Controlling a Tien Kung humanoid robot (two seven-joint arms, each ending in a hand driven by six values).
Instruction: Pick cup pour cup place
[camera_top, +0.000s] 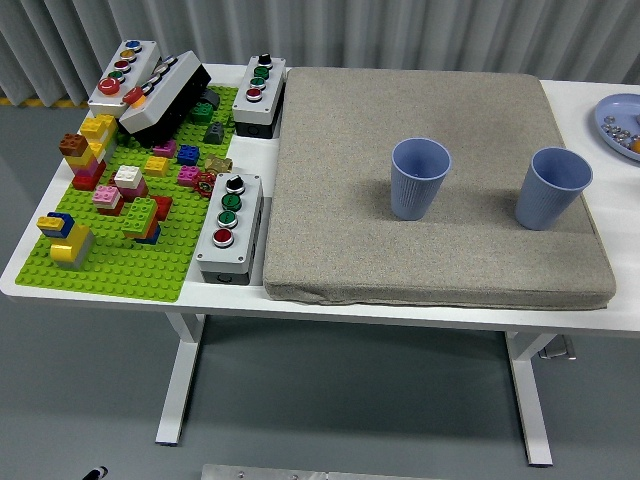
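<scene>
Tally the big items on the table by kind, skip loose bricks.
Blue ribbed plastic cups: 2
Grey push-button control boxes: 4
Green studded brick baseplate: 1
Grey-brown fabric pad: 1
Blue plate, at right edge: 1
Total: 9

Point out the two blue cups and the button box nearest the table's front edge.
Left blue cup (418, 190): head view, on its ribbed side wall.
Right blue cup (546, 201): head view, on its ribbed side wall.
Nearest button box (230, 223): head view, on its grey top face.
</scene>
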